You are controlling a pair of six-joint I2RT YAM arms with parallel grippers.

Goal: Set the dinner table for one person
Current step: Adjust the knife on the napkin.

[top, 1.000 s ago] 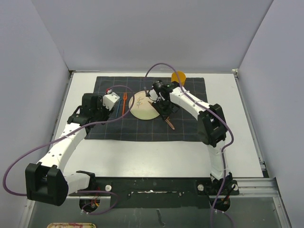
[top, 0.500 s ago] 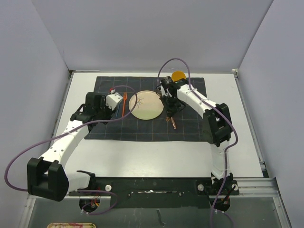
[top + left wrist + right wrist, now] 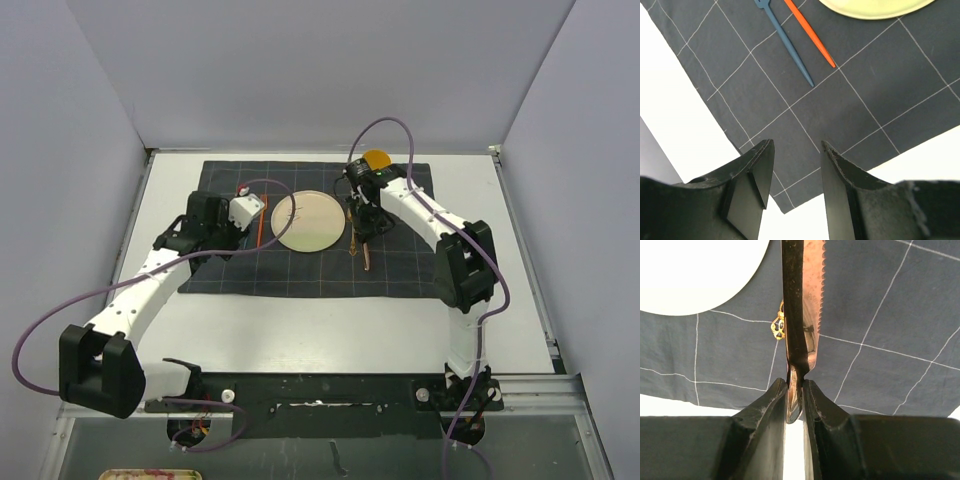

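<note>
The plate (image 3: 310, 221) is laid on the dark cloth (image 3: 400, 270) on the dinner table (image 3: 330, 320). An orange fork (image 3: 810, 32) and a blue piece (image 3: 785, 40) are laid side by side just left of it. A knife (image 3: 810, 300) with little teeth is pinched tight by the right gripper (image 3: 795, 385), just right of the plate. Whether it touches the cloth cannot be told. The left gripper (image 3: 796, 150) is held apart with nothing in it. The knife probably has to be put down and let go.
</note>
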